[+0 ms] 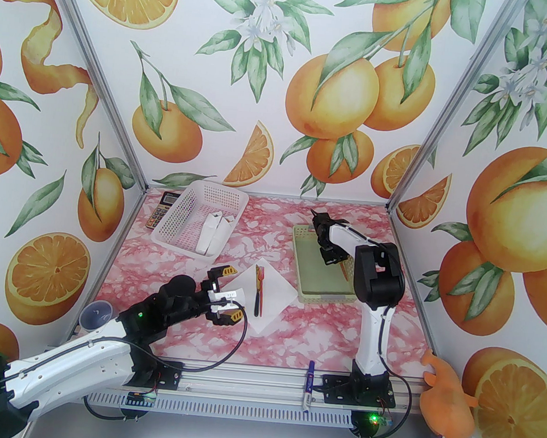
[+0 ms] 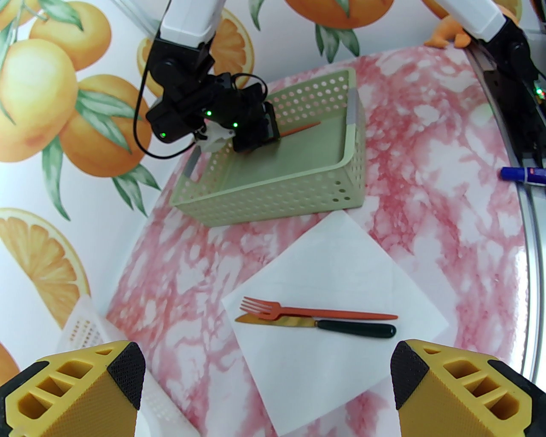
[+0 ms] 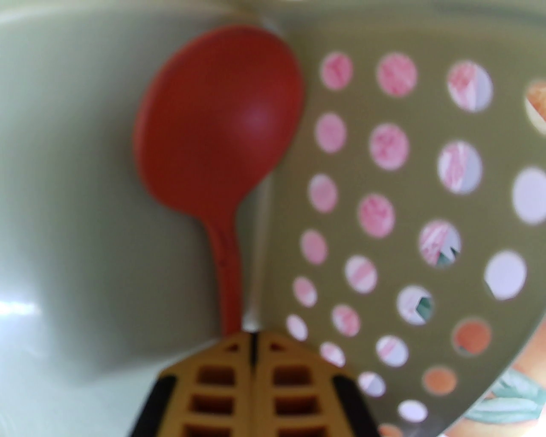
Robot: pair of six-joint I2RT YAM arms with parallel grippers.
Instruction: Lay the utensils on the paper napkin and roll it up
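A white paper napkin (image 1: 271,302) lies as a diamond at mid-table. An orange-red fork (image 2: 320,313) and a dark-handled knife (image 2: 324,326) rest side by side on it. Just left of the napkin my left gripper (image 1: 228,294) hovers open, its yellow fingers (image 2: 443,384) spread wide with nothing between them. My right gripper (image 3: 252,337) is down inside the pale green perforated tray (image 2: 273,192) and is shut on the handle of an orange-red spoon (image 3: 217,128), whose bowl lies against the tray's wall.
A white mesh basket (image 1: 179,215) holding folded white paper stands at the back left, a calculator (image 1: 161,209) beside it. A blue-and-white marker (image 1: 309,385) lies on the front rail. An orange plush toy (image 1: 447,401) sits at the front right, a grey cup (image 1: 96,315) front left.
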